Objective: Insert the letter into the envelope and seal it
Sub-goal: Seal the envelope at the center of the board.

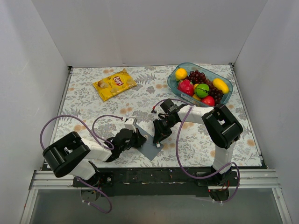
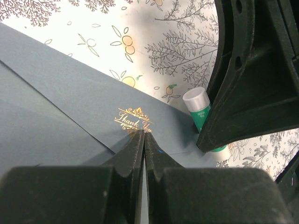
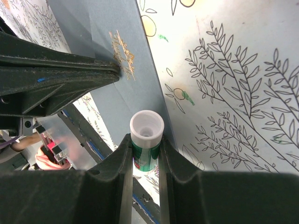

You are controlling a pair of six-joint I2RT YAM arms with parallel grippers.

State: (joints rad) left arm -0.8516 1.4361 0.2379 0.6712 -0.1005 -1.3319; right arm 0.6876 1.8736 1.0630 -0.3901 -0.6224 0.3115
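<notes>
The slate grey-blue envelope lies flat near the table's front edge, with gold "Thank You" print on it. My left gripper is shut, and its tips rest on the envelope just beside the print. My right gripper is shut on a green glue stick with a white cap. It holds the stick at the envelope's right edge, close to the left fingers. The glue stick also shows in the left wrist view. The cream letter is not in view.
A yellow crisp bag lies at the back left. A clear blue bowl of fruit stands at the back right. White walls close in the table on three sides. Purple cables loop off both arms.
</notes>
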